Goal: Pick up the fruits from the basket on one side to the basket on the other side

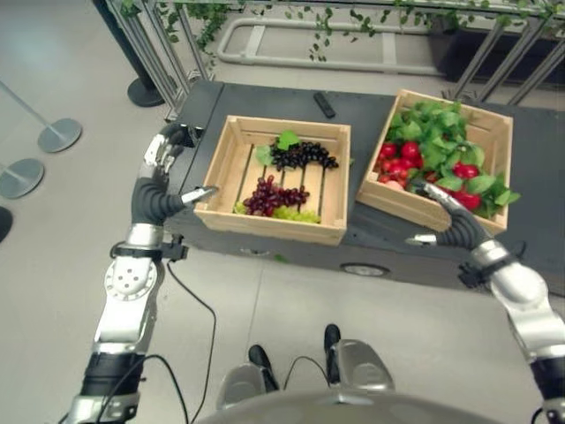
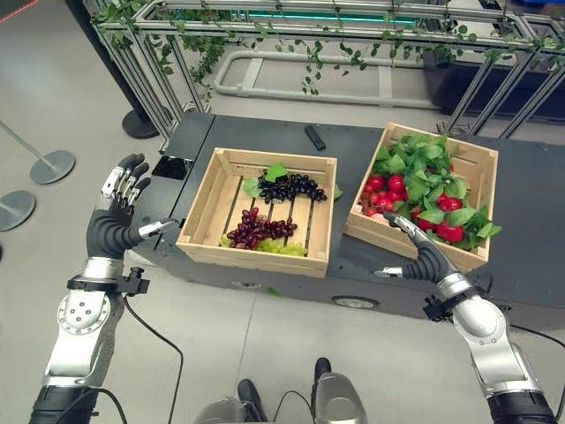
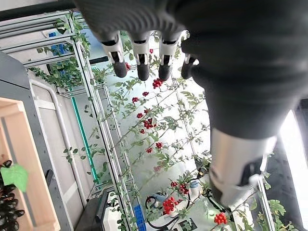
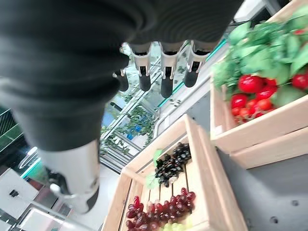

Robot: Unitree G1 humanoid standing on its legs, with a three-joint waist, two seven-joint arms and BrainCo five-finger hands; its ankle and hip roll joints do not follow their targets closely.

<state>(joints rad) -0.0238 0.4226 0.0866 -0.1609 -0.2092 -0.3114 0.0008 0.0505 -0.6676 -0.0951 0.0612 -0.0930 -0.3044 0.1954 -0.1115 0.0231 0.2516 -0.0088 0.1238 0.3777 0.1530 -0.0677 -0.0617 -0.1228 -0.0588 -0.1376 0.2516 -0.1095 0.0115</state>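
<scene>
Surface: we are looking down on a dark grey flat surface (image 2: 349, 146) carrying two crates side by side, a little apart.
Left crate: a pale slatted wooden crate (image 2: 205, 201) sits on the left, its near wall close to the surface's near edge.
Fruit in left crate: we see a bunch of black grapes (image 2: 290, 186) with a green leaf at the far end, a bunch of dark red grapes (image 2: 256, 229) nearer us, and a cluster of pale green grapes (image 2: 282, 249) against the near wall.
Right crate: a second pale wooden crate (image 2: 484, 172) stands on the right, turned at a slight angle.
Fruit in right crate: round red fruits (image 2: 380, 184) lie among a heap of green leaves (image 2: 422, 170).
Left robot hand: our left robot hand (image 2: 115, 216) is raised just off the left crate's near left corner, fingers straight and spread wide, thumb pointing toward the crate, holding nothing.
Right robot hand: our right robot hand (image 2: 424, 254) hovers at the near edge of the right crate, fingers extended over its near wall, wide and empty.
Extras: a small black remote-like bar (image 2: 314, 137) lies on the far part of the surface, and a flat black device (image 2: 172, 167) on its left edge.
</scene>
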